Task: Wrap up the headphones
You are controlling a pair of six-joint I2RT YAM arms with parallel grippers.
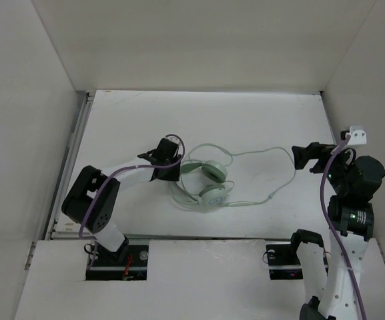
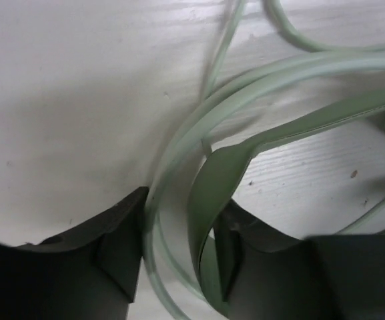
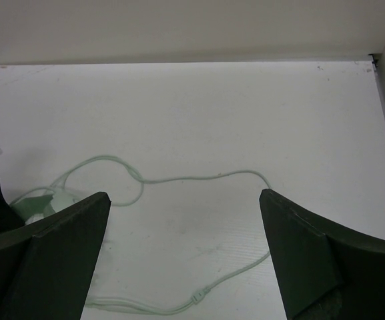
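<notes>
Headphones point(image 1: 209, 181) lay centre, cable point(image 1: 272, 193) trailing right. L gripper point(image 2: 179, 267) fingers narrow, seemingly pinching headband point(image 2: 212, 187) at left, prob. to anchor it. R gripper point(image 3: 184, 200) fingers wide, holding nothing, above cable, prob. ready to grab & wind.

White table point(image 1: 245, 120) inside white walls point(image 1: 199, 40); perhaps a metal rail point(image 1: 72, 153) along its left edge

Headphones point(image 1: 213, 195) on white table point(image 1: 245, 127)
</notes>
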